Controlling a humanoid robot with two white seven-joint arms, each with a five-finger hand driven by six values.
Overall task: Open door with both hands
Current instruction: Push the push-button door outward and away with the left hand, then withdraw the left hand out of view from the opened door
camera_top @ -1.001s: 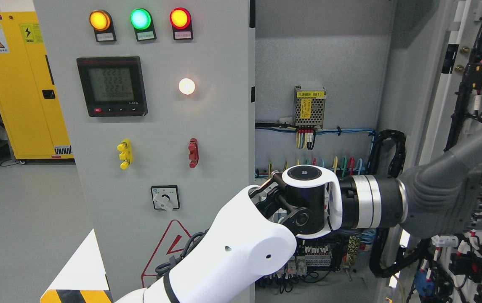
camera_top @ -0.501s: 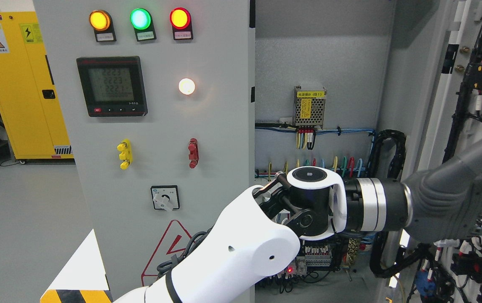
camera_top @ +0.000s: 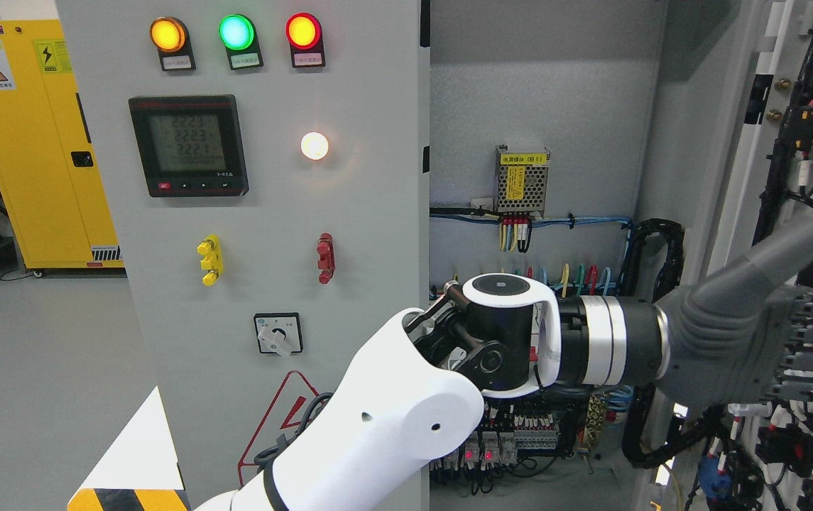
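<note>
The grey cabinet's left door (camera_top: 363, 213) stands closed, carrying indicator lamps, a meter and a rotary switch. The right door (camera_top: 797, 128) is swung wide open at the picture's right, its inner face covered in wiring. My left arm (camera_top: 392, 426) enters from the lower left and reaches across the open cabinet. Its grey hand (camera_top: 804, 348) is at the open door's inner side, partly cut off by the picture's edge. Contact with the door cannot be made out. My right arm does not show.
Inside the cabinet (camera_top: 534, 92) hang a power supply module (camera_top: 522, 179), coloured wires and terminal blocks (camera_top: 520, 433) low down. A black cable chain (camera_top: 651, 241) runs by the hinge side. A yellow safety cabinet (camera_top: 30, 142) stands at the far left.
My left arm's wrist and hand have shifted a little to the left and up, after dipping right and down half a second ago. The right door stays open.
</note>
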